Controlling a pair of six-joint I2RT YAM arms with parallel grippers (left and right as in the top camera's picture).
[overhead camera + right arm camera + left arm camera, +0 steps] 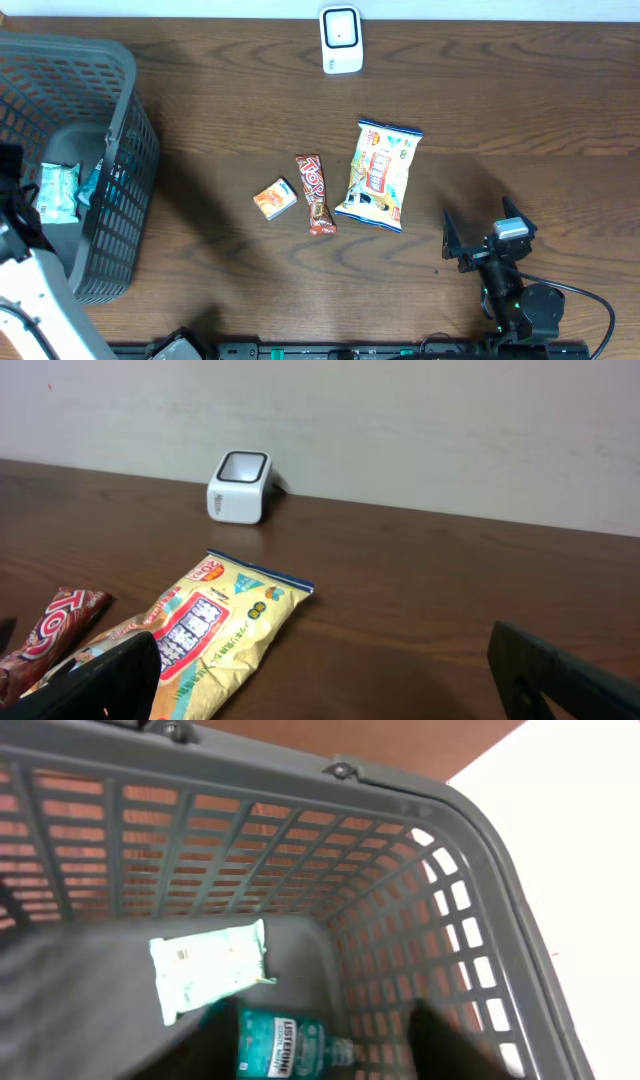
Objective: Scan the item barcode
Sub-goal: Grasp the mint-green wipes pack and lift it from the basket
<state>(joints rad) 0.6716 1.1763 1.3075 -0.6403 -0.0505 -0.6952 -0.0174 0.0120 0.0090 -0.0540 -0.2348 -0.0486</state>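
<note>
While the right gripper (478, 225) is sitting wide open, the yellow-and-blue plastic snack bag (380, 172) is lying at its 11 o'clock; pinching one edge should be leaving the barcode clear for the white box-shaped scanner (340, 40).

On the desk (520, 90): one white scanner (341, 40), one snack bag (380, 175), one chocolate bar (315, 193), one small orange packet (275, 199), one grey basket (122, 92). Inside the basket: one pack of wipes (210, 966), one mouthwash bottle (281, 1046).
</note>
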